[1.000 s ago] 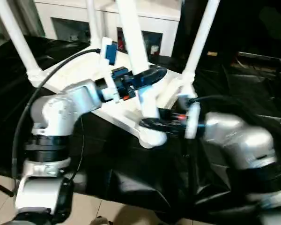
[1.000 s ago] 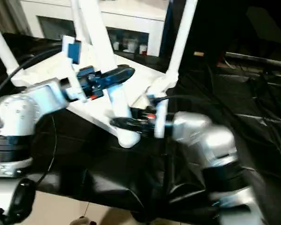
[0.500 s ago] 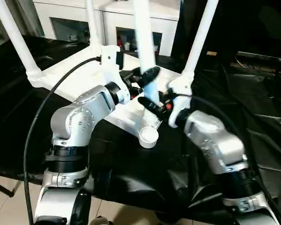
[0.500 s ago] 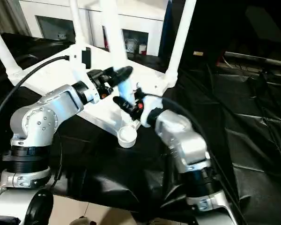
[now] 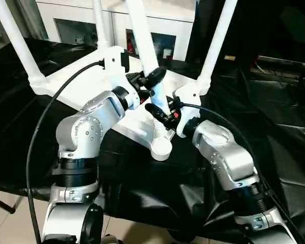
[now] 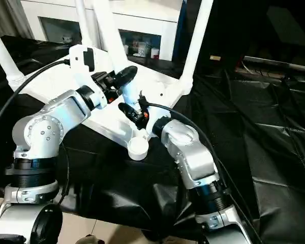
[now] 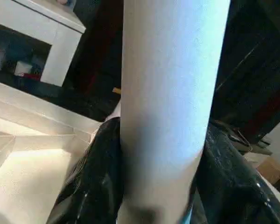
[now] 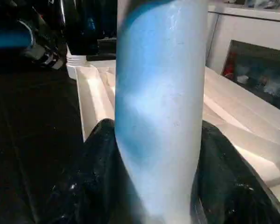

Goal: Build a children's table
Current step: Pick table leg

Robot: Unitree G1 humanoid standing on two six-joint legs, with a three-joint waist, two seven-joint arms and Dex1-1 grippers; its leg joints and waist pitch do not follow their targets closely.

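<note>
- The fourth leg [image 5: 148,56] is clamped between both my grippers above the near corner socket [image 5: 161,147] of the table top [image 5: 86,84]. Its lower end sits just beside the socket, not in it: the socket mouth is open and empty.
- The table top lies upside down, ribbed side up, on the black sheet [image 5: 274,117]. Three legs stand seated in their sockets: far left leg [image 5: 15,40], far middle leg [image 5: 98,23], right leg [image 5: 218,40].
- My left gripper [image 5: 153,80] grasps the fourth leg higher up; the left wrist view shows a black finger [image 7: 91,182] on each side of the tube.
- My right gripper [image 5: 160,113] grasps the same leg lower down, fingers [image 8: 98,168] pressed to both flanks in the right wrist view.
- Change: a second ago the leg's foot covered the socket; now the leg stands further back over the table top and the socket is exposed. Both wrists have turned, and the leg has tipped from near upright to leaning left at the top.
- Meaning for the task: I judge the last joint is not made. The foot must be realigned over the socket and pressed straight down.
- Risk: a tilted entry may jam on the socket rim.
- Beyond the table stands a white cabinet [image 5: 168,25].
</note>
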